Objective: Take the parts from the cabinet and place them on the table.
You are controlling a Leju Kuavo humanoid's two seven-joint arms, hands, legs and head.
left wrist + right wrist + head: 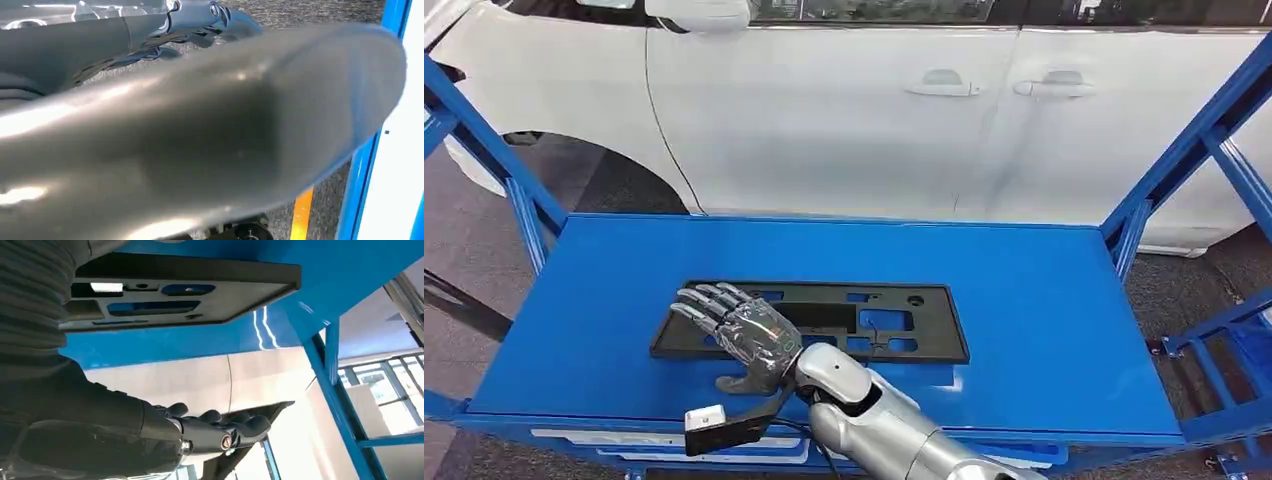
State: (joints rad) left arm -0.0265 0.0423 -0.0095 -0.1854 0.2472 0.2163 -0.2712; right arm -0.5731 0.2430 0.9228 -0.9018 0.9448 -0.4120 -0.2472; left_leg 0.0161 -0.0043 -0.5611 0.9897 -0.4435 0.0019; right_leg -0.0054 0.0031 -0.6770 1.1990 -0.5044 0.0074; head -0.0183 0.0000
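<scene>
Black plastic panel [824,322], the flat part with rectangular cut-outs, lies flat on the blue table [1044,330], toward the near-left half of the top, its long side running across your view. You can see the right hand [742,335] over its left end in the head view: the silver right arm [874,420] comes up from the bottom edge and angles leftward, the wrist bent so the back of the hand faces up at you. The fingers [704,300] are stretched out and slightly fanned, pointing toward the far left over the panel's surface, and the thumb [739,383] sticks out on the near side, off the panel's front edge and above the blue top. Nothing is gripped; the hand is spread wide. Whether the palm actually presses on the panel you can't tell from above.

Check the right wrist view: the panel [185,290] shows against the blue top, and the dark fingers [240,430] there reach out straight, uncurled, with nothing between them.

Your left wrist view gives you a blurred grey rounded surface close to the lens, a strip of blue frame [365,165] and a yellow floor line [301,212]; the left hand's state cannot be read from it.

Behind the table stands a white car [874,110], its door handles [944,85] facing you, and blue frame posts [1184,160] rise at both sides.
</scene>
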